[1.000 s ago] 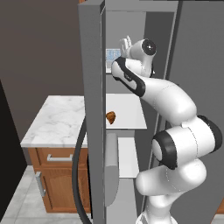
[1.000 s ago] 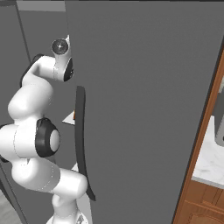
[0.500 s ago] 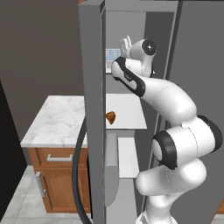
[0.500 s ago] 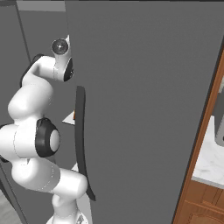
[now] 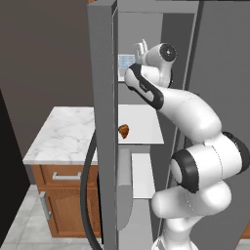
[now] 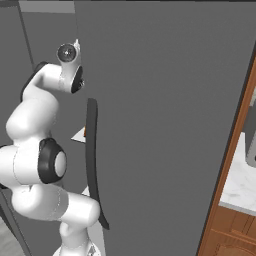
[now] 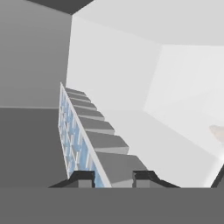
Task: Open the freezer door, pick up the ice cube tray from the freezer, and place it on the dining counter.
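Left base view: the freezer door (image 5: 103, 122) stands open at frame centre, the arm reaching into the freezer (image 5: 146, 29) toward the ice cube tray (image 5: 126, 60) on the upper shelf. Right base view: the plain grey door (image 6: 165, 120) hides the hand. Hand view: the gripper (image 7: 109, 178) – jaws narrowed – clasps the tray's rim at bottom centre

Flat, even rendered light, soft shadows, no glare or blur; pale washed-out hand view.
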